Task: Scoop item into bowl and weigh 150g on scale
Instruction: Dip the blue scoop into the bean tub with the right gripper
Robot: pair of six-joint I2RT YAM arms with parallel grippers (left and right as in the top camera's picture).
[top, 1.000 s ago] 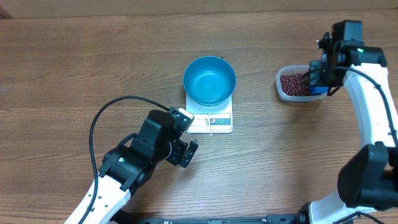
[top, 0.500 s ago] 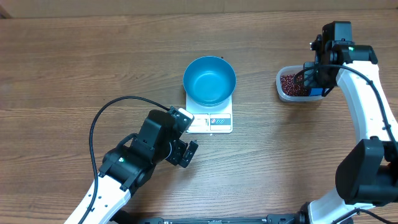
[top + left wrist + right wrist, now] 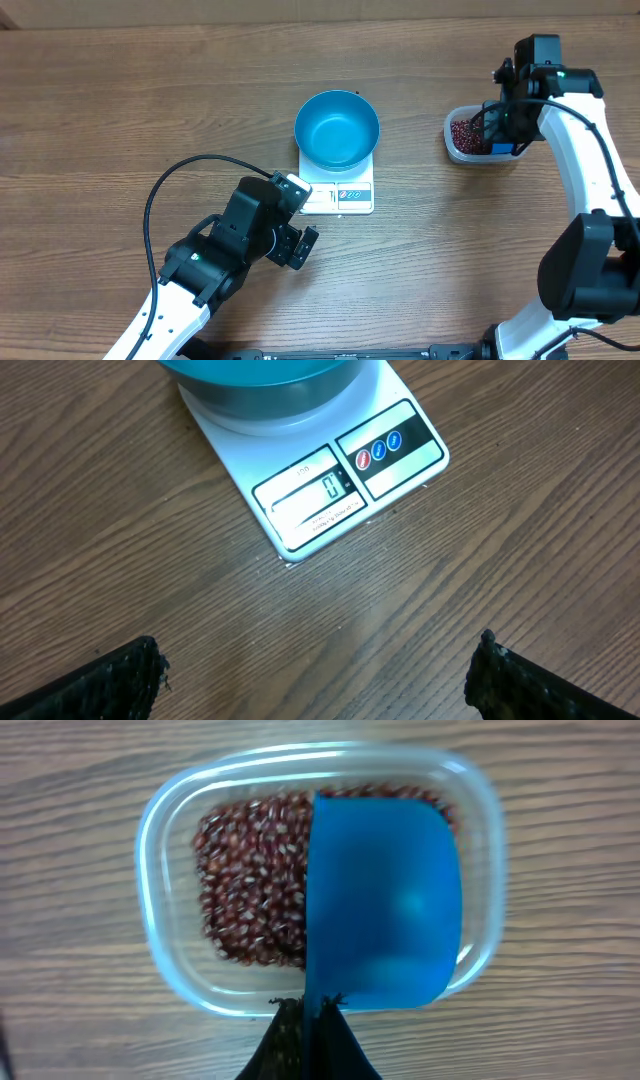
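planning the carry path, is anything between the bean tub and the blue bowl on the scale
Nothing visible does. The table between the tub and the bowl on the scale is bare. The right tool holds the blue scoop over the beans; the left tool sits in front of the scale, off that path.

The blue bowl (image 3: 337, 130) is sitting on the white scale (image 3: 340, 197) in the middle of the wooden table (image 3: 120, 100). At the right side, the right gripper (image 3: 507, 130) is hanging over the clear tub (image 3: 458, 152) of beans (image 3: 466, 134), and a part of a blue scoop (image 3: 505, 148) is showing under it. The left gripper (image 3: 299, 246) is standing near the scale's front left corner, apart from it.
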